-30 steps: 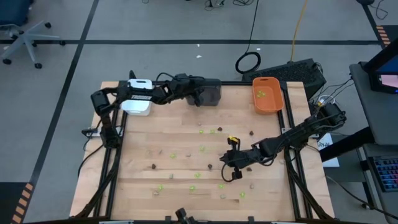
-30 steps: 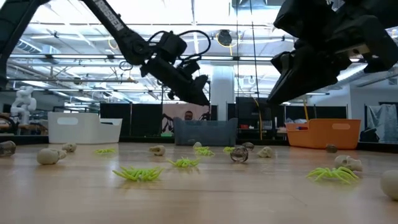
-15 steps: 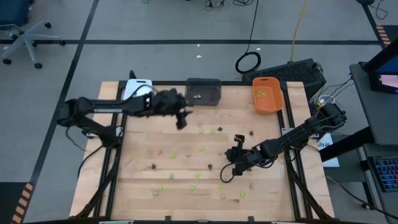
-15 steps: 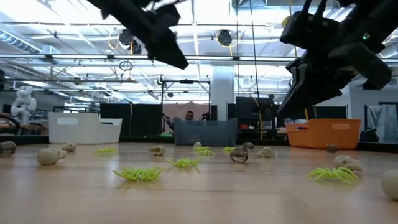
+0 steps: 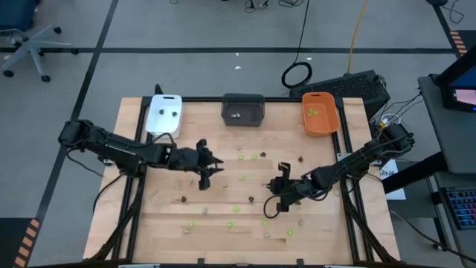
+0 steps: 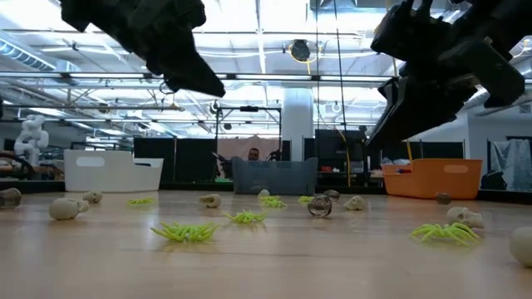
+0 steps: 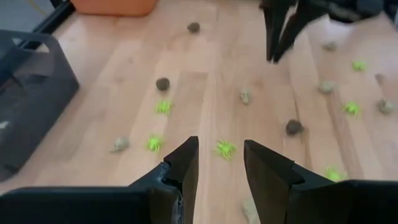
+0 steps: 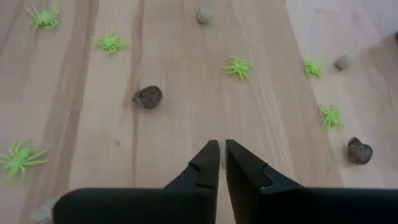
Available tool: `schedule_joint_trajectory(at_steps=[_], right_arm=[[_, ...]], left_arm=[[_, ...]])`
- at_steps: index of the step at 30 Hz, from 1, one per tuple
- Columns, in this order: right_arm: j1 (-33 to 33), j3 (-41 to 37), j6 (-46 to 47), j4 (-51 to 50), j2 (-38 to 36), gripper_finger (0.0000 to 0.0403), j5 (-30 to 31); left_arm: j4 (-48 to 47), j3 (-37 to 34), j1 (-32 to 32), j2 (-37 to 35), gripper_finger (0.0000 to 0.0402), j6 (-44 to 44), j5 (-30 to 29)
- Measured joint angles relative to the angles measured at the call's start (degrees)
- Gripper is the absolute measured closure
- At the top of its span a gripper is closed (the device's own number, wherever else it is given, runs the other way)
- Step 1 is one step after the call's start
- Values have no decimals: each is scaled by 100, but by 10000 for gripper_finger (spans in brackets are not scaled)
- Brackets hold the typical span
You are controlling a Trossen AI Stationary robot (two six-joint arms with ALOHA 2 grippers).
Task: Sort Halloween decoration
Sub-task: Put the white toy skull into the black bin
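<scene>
The sorting looks to be at an early stage, going by how things lie. Along the far edge of the desk, from left to right, stand a white tray with a couple of small dark specks in it, a dark grey tray holding at least one pale piece, and an orange tray with some lime green pieces inside. Most of the Halloween decoration is not yet sorted: lime green spiders, pale beige lumps and dark brown-black lumps lie scattered over the middle and near part of the desk, well apart from all three trays. The left end effector hangs over the desk left of centre, its fingers apart with nothing between them, and a green spider lies on the wood just ahead of it. The right end effector is right of centre among the pieces, its fingers almost together and empty, with a dark lump and several green spiders on the wood beyond it. Nothing blocks either arm's way to the trays, though the pieces lie close enough together that a grasp may nudge a neighbour. Beyond the desk lie a coiled cable on the floor and an office chair far left.
</scene>
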Motion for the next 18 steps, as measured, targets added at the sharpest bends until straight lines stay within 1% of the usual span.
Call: schedule_joint_trajectory(at_steps=[3, 6, 8, 12, 14, 18], right_arm=[[-23, 0, -32, 302, 33, 376, 22], [-51, 0, -269, 620, 83, 368, 28], [-72, 0, -406, 793, 128, 364, 29], [-102, 0, -482, 922, 210, 362, 24], [-104, 0, -492, 917, 245, 362, 24], [-102, 0, -595, 915, 256, 362, 24]], left_arm=[[-1, -40, -203, 164, 275, -7, -67], [-87, -44, -383, 399, 270, -93, -107], [-191, -40, -490, 508, 261, -324, -325], [-1320, -40, -708, 521, 247, -1257, -995], [-1993, -40, -833, 478, 244, -1748, -1065], [-2782, -40, -1152, 461, 244, -2477, -1070]])
